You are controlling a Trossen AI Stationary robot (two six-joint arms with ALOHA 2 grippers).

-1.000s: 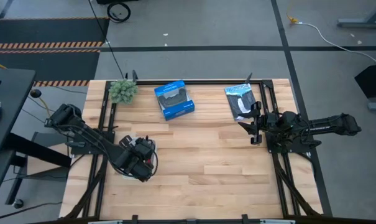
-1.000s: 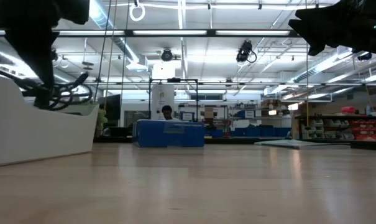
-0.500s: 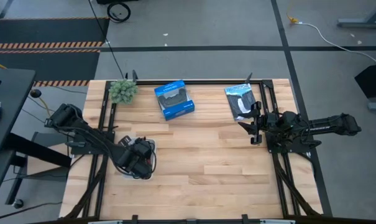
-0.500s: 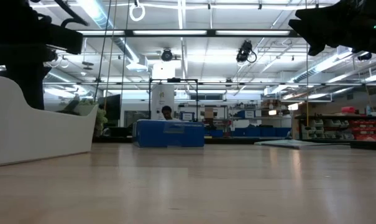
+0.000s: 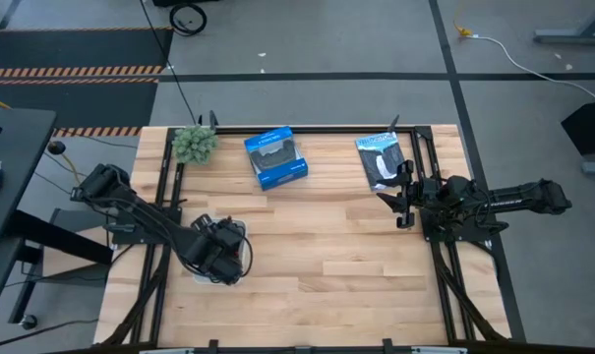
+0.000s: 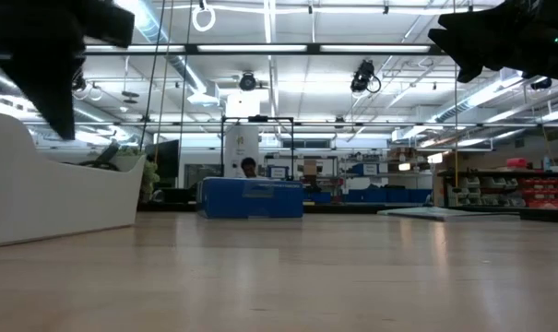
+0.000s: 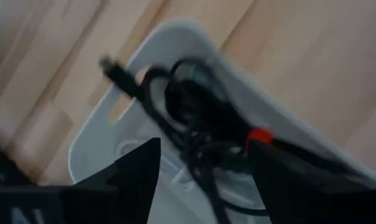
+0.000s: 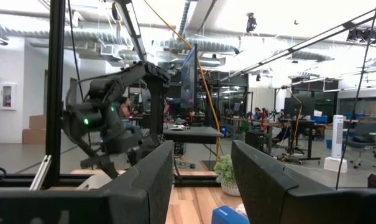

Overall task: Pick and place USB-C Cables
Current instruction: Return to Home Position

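A white bin (image 7: pixel 113 118) stands on the wooden table near its left edge, and shows in the low view as a white wall (image 6: pixel 57 194). Inside it lies a tangle of black USB-C cables (image 7: pixel 194 124), one with a red tie (image 7: pixel 259 135) and one with its plug (image 7: pixel 116 70) on the rim. A pale cable (image 7: pixel 178 177) seems to lie beneath them. My left gripper (image 7: pixel 203 180) hovers open just above the bin (image 5: pixel 223 256), its fingers on either side of the tangle. My right gripper (image 8: pixel 203 180) waits open, raised at the table's right side (image 5: pixel 403 202).
A blue box (image 5: pixel 275 157) and a black-and-white packet (image 5: pixel 381 157) lie along the far edge, with a small green plant (image 5: pixel 194 144) at the far left corner. Bare wood (image 5: pixel 327 256) stretches between the two arms. A person (image 6: pixel 248 167) sits far off in the room.
My left gripper has opened over the white bin and let go of a black cable. The cable hung below its fingers above the bin's rim a second ago and now lies inside the bin. The gripper has stayed over the bin.
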